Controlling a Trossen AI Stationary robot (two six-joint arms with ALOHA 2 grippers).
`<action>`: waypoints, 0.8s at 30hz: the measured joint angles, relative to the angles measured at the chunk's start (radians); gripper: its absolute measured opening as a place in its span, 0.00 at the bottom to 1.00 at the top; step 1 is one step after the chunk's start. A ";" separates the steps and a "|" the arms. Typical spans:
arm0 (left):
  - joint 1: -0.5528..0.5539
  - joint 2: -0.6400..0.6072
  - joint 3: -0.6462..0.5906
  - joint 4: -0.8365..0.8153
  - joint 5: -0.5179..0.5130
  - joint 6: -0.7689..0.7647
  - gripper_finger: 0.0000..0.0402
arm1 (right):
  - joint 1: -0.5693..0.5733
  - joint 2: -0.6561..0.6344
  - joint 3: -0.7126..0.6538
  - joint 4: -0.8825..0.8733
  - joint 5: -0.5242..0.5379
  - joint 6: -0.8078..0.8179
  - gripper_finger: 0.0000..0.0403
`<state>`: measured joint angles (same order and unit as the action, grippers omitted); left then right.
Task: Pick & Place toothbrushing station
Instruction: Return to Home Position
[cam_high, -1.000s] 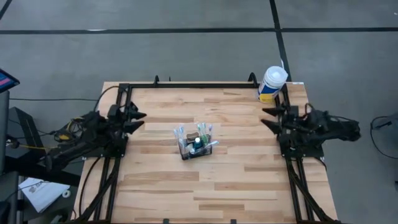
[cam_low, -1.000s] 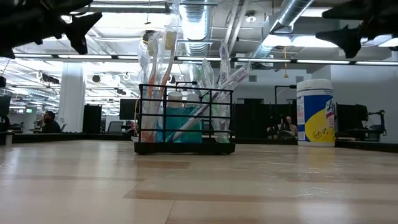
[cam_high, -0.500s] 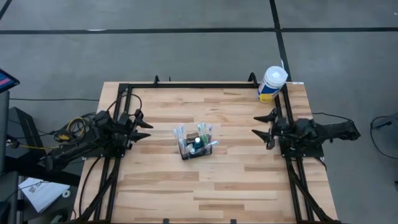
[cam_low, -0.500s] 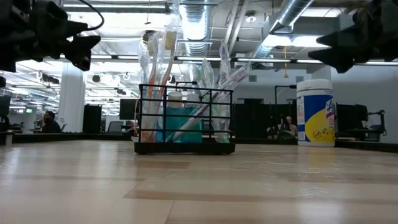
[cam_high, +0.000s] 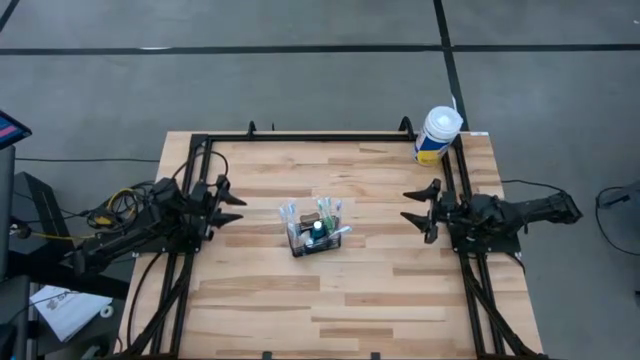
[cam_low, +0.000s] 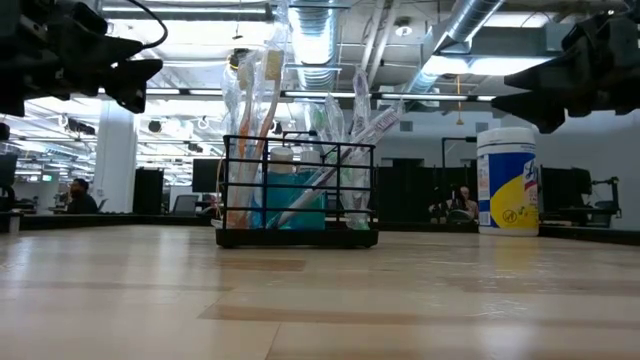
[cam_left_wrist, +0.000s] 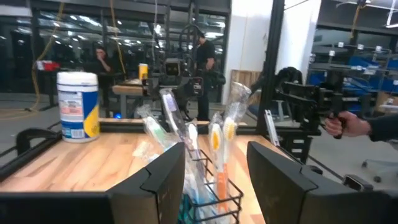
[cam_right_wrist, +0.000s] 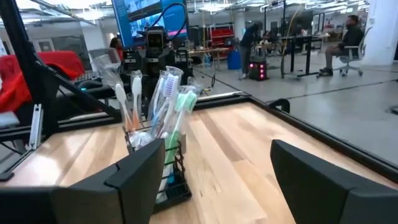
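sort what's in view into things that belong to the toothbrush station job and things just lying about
Job:
- black mesh organiser, mid-table
- toothbrushes standing in it
- left gripper and right gripper, both open, either side of it

Lying about:
- white-and-yellow wipes tub, at the table corner on the right arm's side

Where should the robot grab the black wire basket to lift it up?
Probably the top wire of a side wall of the basket, coming straight down from above. The thin wall is easy to pinch, and the toothbrushes stand tall inside, so pick a gap between them.
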<state>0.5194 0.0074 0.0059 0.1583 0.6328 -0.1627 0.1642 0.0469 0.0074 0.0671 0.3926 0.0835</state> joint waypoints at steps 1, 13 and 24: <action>0.000 0.000 0.000 0.006 -0.007 0.000 0.42 | -0.001 0.001 0.000 0.000 -0.001 0.003 0.70; -0.003 0.001 0.000 0.015 -0.015 -0.058 0.42 | 0.048 0.020 -0.001 0.000 -0.029 0.178 0.70; -0.003 0.001 0.000 0.016 -0.015 -0.055 0.42 | 0.051 0.020 -0.001 0.000 -0.029 0.180 0.70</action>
<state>0.5163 0.0082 0.0059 0.1742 0.6182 -0.2174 0.2157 0.0670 0.0063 0.0669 0.3641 0.2630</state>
